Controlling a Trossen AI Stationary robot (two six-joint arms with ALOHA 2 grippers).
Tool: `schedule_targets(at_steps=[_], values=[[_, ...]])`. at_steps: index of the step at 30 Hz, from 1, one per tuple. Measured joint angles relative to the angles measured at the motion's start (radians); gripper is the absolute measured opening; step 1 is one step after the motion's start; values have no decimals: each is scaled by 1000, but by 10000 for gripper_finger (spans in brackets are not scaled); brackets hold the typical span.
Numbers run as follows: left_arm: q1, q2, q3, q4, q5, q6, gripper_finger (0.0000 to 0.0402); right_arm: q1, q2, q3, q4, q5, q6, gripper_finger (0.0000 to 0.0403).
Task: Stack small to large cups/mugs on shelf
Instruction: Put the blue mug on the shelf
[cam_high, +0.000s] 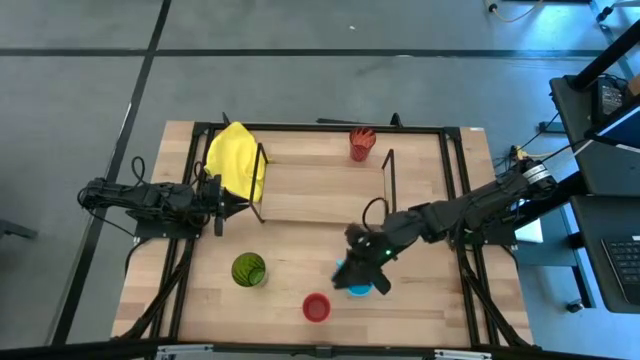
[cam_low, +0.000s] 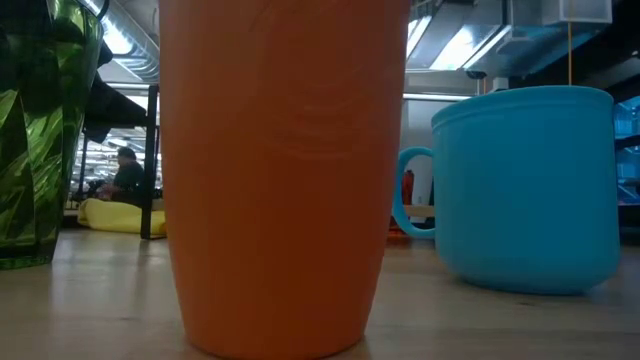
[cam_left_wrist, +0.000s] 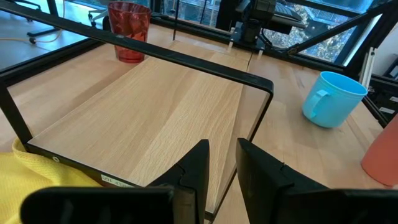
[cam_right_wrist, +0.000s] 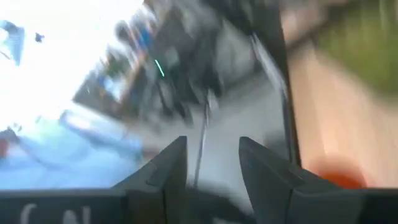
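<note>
The shelf (cam_high: 310, 190) is a light board with black wire frames at both ends; the orange-red tumbler (cam_high: 361, 143) stands upright on the table behind it. The green tumbler (cam_high: 248, 270), short red cup (cam_high: 316, 307) and light blue mug (cam_high: 357, 288) stand on the table in front of it. My right gripper (cam_high: 366, 272) hovers open over the mug and partly hides it from above; in the low view the mug (cam_low: 525, 190) stands alone on its base. My left gripper (cam_high: 228, 202) waits at the shelf's left end, open by a narrow gap (cam_left_wrist: 222, 155).
A yellow cloth (cam_high: 238, 160) lies over the shelf's left frame, right beside my left gripper. A black metal frame (cam_high: 455, 200) runs around the tabletop. Bare table lies between the cloth and the tumbler (cam_left_wrist: 129, 31). A person (cam_low: 125, 172) sits in the room far behind.
</note>
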Motion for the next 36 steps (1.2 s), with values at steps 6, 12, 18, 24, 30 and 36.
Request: schedule_targets(at_steps=[6, 12, 18, 24, 30, 36], values=[[0, 0, 0, 0, 0, 0, 75, 51, 12, 260, -308, 204, -245, 147], [0, 0, 0, 0, 0, 0, 75, 147, 114, 529, -1051, 342, -255, 147], [0, 0, 0, 0, 0, 0, 75, 227, 221, 592, -1283, 348, -210, 147], [0, 0, 0, 0, 1, 0, 75, 240, 291, 541, -1303, 334, -177, 147], [0, 0, 0, 0, 0, 0, 75, 227, 344, 537, -1262, 332, -177, 147], [0, 0, 0, 0, 0, 0, 75, 214, 414, 536, -1218, 297, -138, 167]])
